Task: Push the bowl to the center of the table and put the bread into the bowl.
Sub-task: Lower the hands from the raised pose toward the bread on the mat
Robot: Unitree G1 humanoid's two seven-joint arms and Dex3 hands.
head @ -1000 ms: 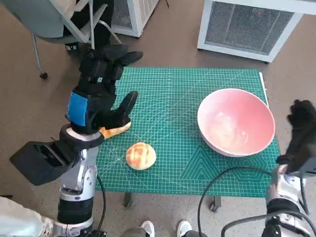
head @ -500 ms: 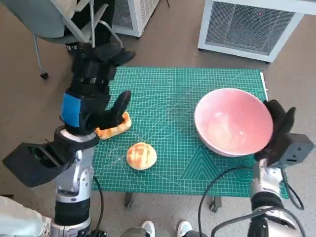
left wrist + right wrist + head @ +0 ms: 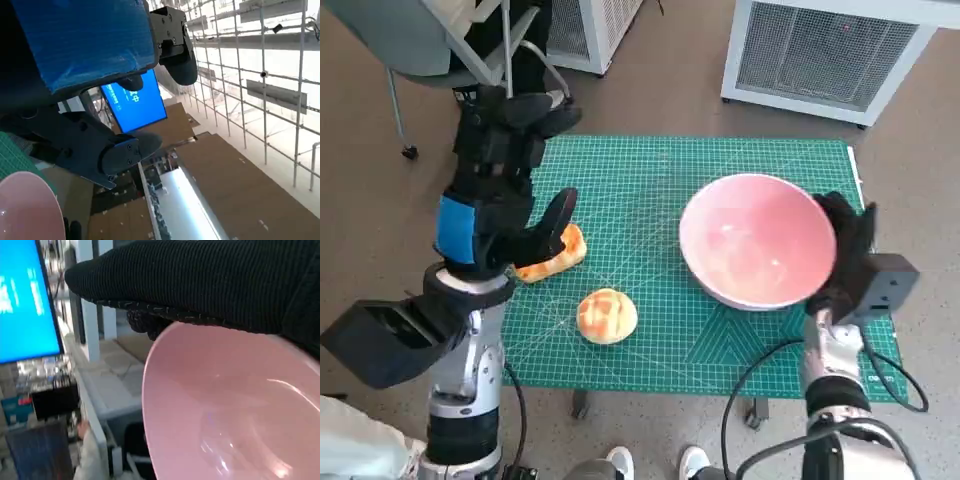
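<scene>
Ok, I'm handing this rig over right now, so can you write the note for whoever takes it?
Left hand: raised over the table's left side, holds nothing, fingers apart.
Right hand: against the right rim of the pink bowl, pushing it.
Bowl: right of centre on the green mat, empty.
Bread: round roll near the front edge; a second piece beside the left hand.
Done: push under way.
Left: finish centring, put the bread in the bowl.

Pink bowl (image 3: 758,240), green gridded mat (image 3: 650,190)
</scene>
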